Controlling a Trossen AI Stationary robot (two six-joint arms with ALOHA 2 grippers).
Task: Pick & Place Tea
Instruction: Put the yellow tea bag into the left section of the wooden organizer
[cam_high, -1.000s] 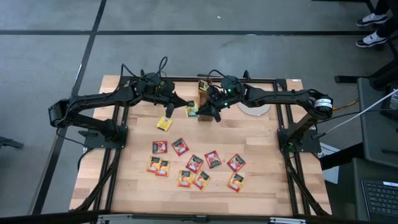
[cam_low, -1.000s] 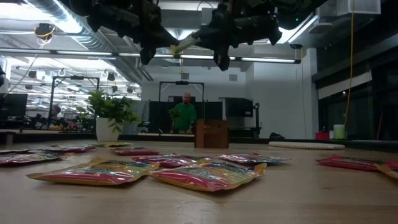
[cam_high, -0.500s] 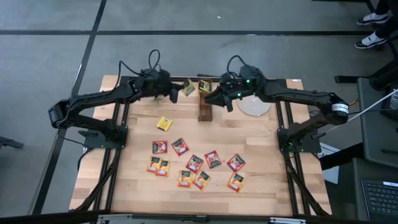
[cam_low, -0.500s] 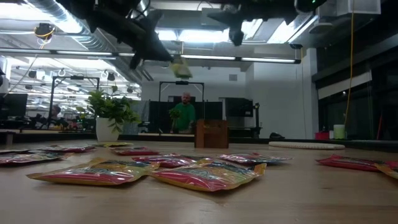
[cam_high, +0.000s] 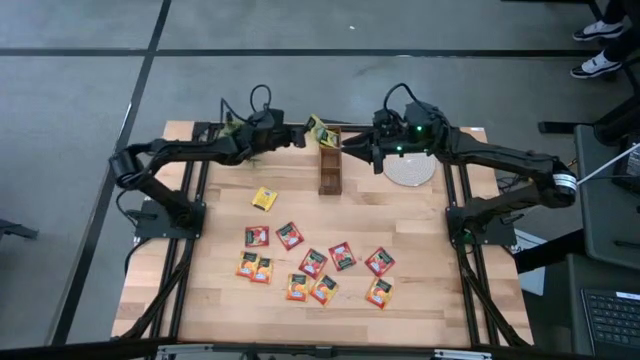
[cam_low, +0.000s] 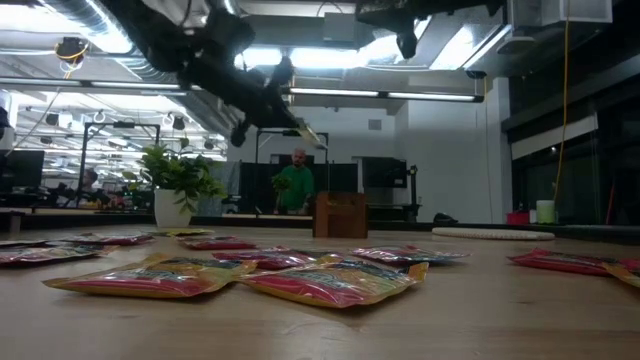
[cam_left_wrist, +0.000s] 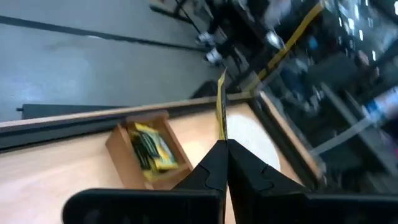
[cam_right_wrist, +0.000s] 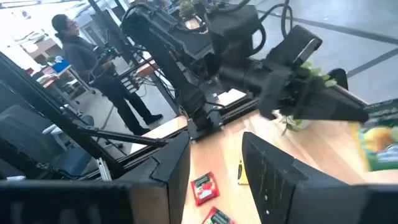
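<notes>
Two left fingers (cam_left_wrist: 214, 171) pinch a green tea sachet (cam_high: 321, 131) above the wooden box (cam_high: 329, 172); the left gripper (cam_high: 303, 136) reaches toward three o'clock. At two o'clock, the right gripper (cam_high: 352, 147) hangs parted, empty. Other sachets (cam_high: 312, 262) lie at six o'clock.

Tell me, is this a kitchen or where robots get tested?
Probably a robot lab or workshop. Two dark arms are bolted to a wooden table, tea sachets lie scattered on it, and a big room with benches stretches behind.

No legible txt or labels
</notes>
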